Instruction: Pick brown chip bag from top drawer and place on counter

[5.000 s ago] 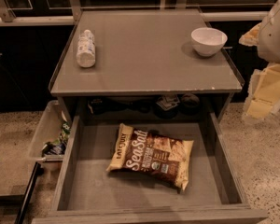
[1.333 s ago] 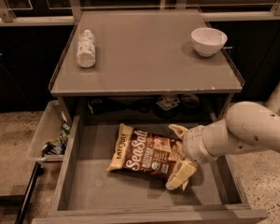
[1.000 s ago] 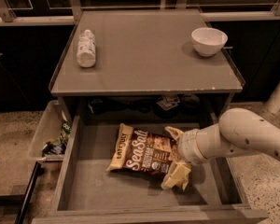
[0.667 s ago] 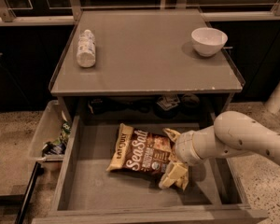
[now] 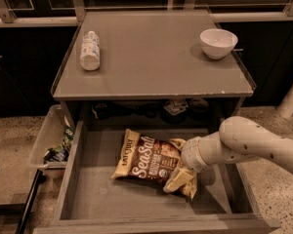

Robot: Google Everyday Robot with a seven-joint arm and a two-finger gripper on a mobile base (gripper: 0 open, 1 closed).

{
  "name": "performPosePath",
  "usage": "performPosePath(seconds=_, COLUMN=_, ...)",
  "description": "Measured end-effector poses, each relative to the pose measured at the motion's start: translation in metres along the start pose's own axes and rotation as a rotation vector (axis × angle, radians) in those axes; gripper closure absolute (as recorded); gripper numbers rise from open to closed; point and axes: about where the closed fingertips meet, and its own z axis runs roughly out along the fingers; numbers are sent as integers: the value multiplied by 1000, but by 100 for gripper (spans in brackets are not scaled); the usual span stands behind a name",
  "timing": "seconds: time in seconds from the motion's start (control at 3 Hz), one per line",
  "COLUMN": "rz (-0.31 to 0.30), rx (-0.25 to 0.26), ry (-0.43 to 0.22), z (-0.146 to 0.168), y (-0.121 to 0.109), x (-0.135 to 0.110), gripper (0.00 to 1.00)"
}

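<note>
The brown chip bag (image 5: 146, 157) lies flat in the top drawer (image 5: 95, 194), not yet lifted. The pincer (image 5: 179, 162) sits at the bag's 3 o'clock end; it is still apart and closing, not yet clamped. This looks like the grasp, step 1 of 2. Next calls for a firm hold, then a lift toward 12 o'clock onto the bench (image 5: 151, 57), between the white bottle (image 5: 90, 50) and the bowl (image 5: 218, 43).

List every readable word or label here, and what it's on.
"Sea Salt": white script on the brown chip bag, lying in the top drawer, the pincer at its right end.
"JULY": on the bag's cream left end; smaller print blurred.
White bottle label: too blurred to read.
</note>
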Motion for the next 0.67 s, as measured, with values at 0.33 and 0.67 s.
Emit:
performPosePath(seconds=0.33, rz=0, rx=0, ry=0, z=0, y=0, x=0, gripper=38)
performPosePath(seconds=0.67, rz=0, rx=0, ry=0, z=0, y=0, x=0, gripper=61)
